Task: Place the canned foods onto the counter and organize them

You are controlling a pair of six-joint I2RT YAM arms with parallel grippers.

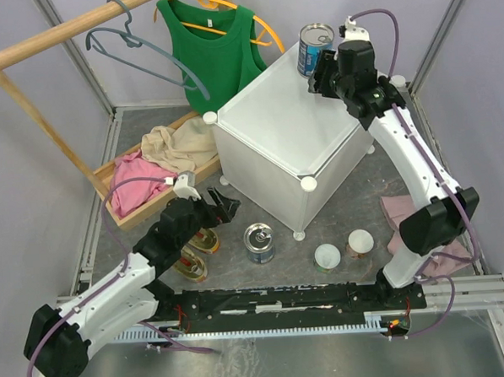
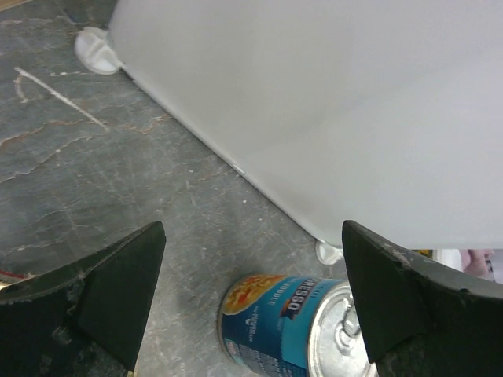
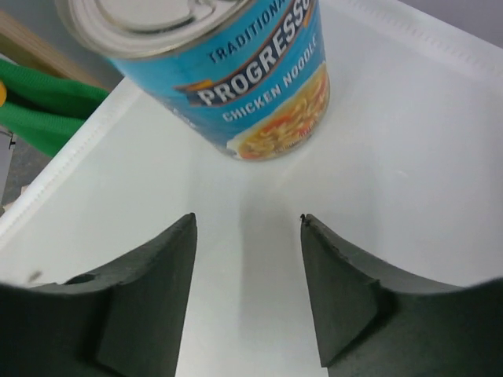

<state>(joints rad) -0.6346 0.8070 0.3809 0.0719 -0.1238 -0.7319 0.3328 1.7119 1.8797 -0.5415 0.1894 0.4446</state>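
Your right claw point(image 3: 247, 236) stands spread, its fingers clear of the tall can point(image 3: 228, 78) and nothing pinched between them. That can sits upright on the tabletop point(image 3: 393, 157), close to its far corner.

To finish the step well, I'd draw the claw straight back along its own line before lifting. The can stands near the edge, so a sideways brush could tip it off the far side. Leave room beside it for the rest (five cans are not yet up there).

Your left claw point(image 2: 253, 259) is spread wide and holds nothing. It hangs low on the near left, just beside the white wall of the tabletop. The second tall can point(image 2: 283, 326) stands on the grey surface below, between its fingers in the wrist view but lower down. Drop squarely over the can's body before you close.

The placed can is steel with a bright blue label reading Progresso chicken noodle, a soup picture, and a ribbed pull-tab lid. Its twin looks the same. Two small white-lidded cans point(image 1: 327, 255) wait near right, and the flat gold tins point(image 1: 206, 240) lie partly under your left arm.
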